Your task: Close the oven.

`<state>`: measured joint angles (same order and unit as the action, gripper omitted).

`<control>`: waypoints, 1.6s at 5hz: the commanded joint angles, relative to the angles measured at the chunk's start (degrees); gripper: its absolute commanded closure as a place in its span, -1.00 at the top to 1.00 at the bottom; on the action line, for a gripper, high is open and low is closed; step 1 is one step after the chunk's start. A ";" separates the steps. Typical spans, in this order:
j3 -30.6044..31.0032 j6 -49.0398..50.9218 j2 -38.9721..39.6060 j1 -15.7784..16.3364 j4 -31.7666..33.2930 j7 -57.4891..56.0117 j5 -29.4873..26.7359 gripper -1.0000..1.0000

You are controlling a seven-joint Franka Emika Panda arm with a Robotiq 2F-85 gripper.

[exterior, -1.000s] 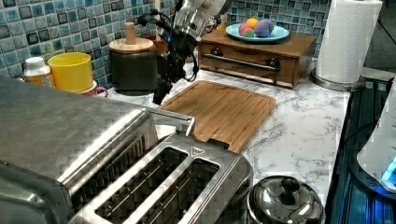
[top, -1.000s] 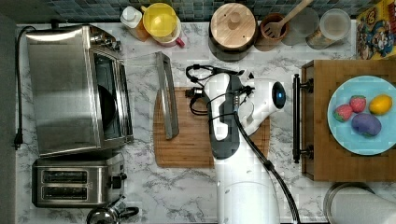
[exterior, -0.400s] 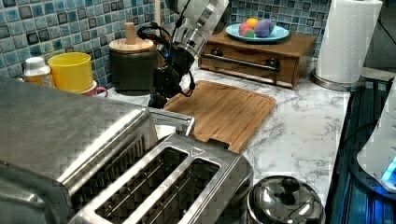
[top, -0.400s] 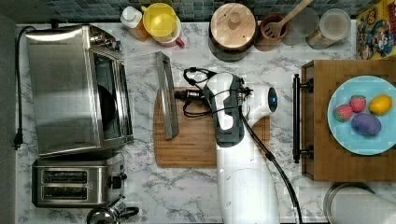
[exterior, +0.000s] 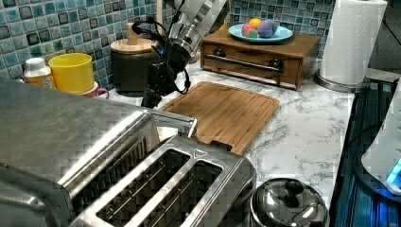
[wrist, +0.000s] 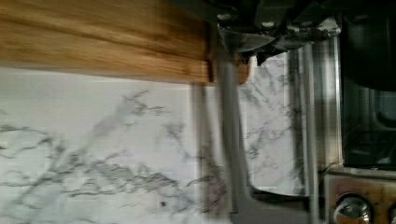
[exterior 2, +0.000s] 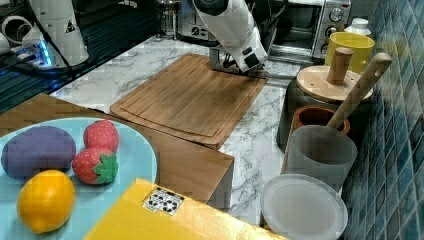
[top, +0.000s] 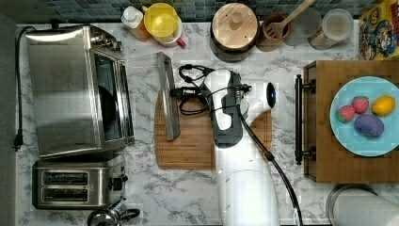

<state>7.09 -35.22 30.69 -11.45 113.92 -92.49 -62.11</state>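
Note:
The oven [top: 66, 89] stands at the top view's left, a brushed steel box with a dark interior. Its glass door [top: 146, 94] lies folded down flat over the marble, and the long bar handle [top: 168, 108] rests over the edge of the cutting board [top: 197, 146]. My gripper [top: 176, 92] sits right beside that handle, on the side away from the oven. In the left view the gripper [exterior: 151, 97] hangs just above the handle [exterior: 175, 120]. The wrist view shows the handle [wrist: 229, 140] running out from under the gripper, with the oven front [wrist: 369, 93] beyond.
A two-slot toaster [top: 75, 181] stands next to the oven. A yellow cup [top: 162, 19], a dark pot with a wooden lid [top: 234, 23] and utensil jars line the tiled wall. A wooden box [top: 324, 165] carries a fruit plate. A paper towel roll [exterior: 352, 38] stands behind.
The gripper has moved toward the top view's left at about the same height, ending up close to the door handle. The oven door has stayed folded down.

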 commanded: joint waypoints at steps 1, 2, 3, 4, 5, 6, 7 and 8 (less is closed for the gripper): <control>-1.13 8.35 3.81 5.41 -15.10 10.81 16.57 -1.00; -1.70 8.87 4.32 5.77 -15.16 11.31 15.92 -1.00; -1.34 9.60 6.00 5.66 -16.45 13.64 17.04 -1.00; -1.22 11.74 5.79 4.54 -17.15 13.93 16.00 -1.00; -0.13 14.19 2.98 3.72 -15.89 13.72 14.18 -1.00; 1.00 13.36 -2.46 4.63 -12.82 12.69 13.41 -1.00; 1.18 11.60 -5.68 6.92 -11.01 13.87 14.67 -1.00; 2.54 12.19 -6.95 8.68 -11.09 15.57 16.72 -1.00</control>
<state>6.20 -25.89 32.20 -8.02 106.03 -81.58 -44.68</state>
